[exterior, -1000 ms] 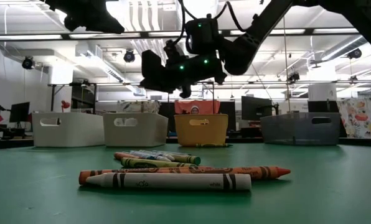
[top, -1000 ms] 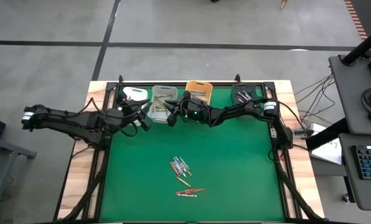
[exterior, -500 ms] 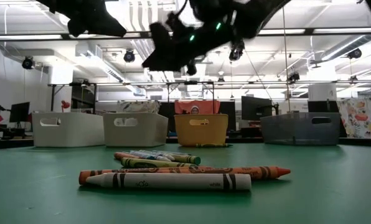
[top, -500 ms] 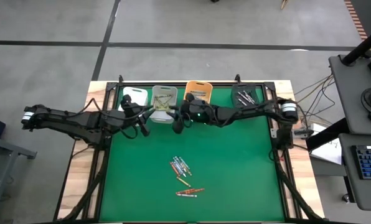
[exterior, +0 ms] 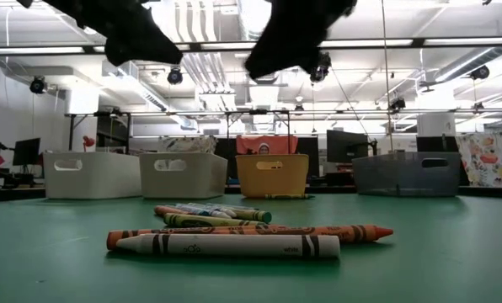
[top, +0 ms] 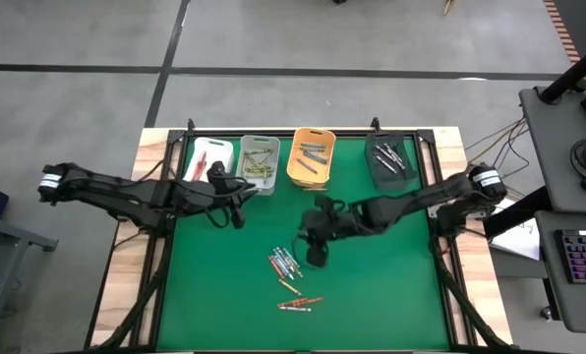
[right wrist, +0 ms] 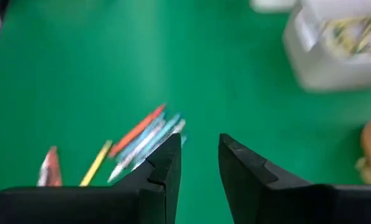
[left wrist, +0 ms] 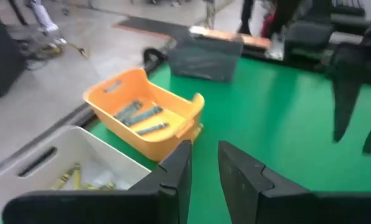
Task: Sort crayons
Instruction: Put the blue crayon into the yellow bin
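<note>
The small paper-wrapped crayons in red, yellow, blue and grey lie loose in a cluster on the green felt table, well apart from the row of plastic bins along the far edge. Your right claw hangs just beside the cluster, fingers apart with nothing between them. Pick one crayon at the edge, line the fingers across its length, and come straight down so you don't scatter its neighbours. Your left claw waits near the grey bin, fingers slightly apart, empty
</note>
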Robot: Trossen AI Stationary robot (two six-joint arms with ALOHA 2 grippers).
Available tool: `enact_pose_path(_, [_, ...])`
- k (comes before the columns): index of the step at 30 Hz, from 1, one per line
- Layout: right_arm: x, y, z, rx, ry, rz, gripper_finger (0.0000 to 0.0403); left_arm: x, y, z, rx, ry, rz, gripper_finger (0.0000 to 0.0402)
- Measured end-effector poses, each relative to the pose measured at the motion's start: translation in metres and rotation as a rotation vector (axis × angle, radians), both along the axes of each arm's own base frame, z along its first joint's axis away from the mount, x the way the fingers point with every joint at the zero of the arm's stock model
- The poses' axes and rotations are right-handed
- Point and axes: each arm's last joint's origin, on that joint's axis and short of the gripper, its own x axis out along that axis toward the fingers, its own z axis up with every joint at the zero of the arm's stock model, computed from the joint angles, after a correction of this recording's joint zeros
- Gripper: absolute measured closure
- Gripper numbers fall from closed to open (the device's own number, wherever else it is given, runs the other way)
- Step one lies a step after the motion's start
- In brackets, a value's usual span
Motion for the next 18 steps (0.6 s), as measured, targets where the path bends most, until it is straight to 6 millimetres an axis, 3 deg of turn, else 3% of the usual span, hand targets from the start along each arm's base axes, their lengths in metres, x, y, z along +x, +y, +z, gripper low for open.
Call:
enact_pose_path(8, [-0.027,0.051,-0.012,0.019,0.162,0.090,0.0314,0.016,-0.008,-0.018,-0.054,0.094,-0.137,0.0339])
enact_pose_path(18, [-0.059,0.087,-0.033,-0.053,0.313,0.218,0.0321,0.038,-0.017,-0.028,-0.064,0.193,-0.330,0.0339])
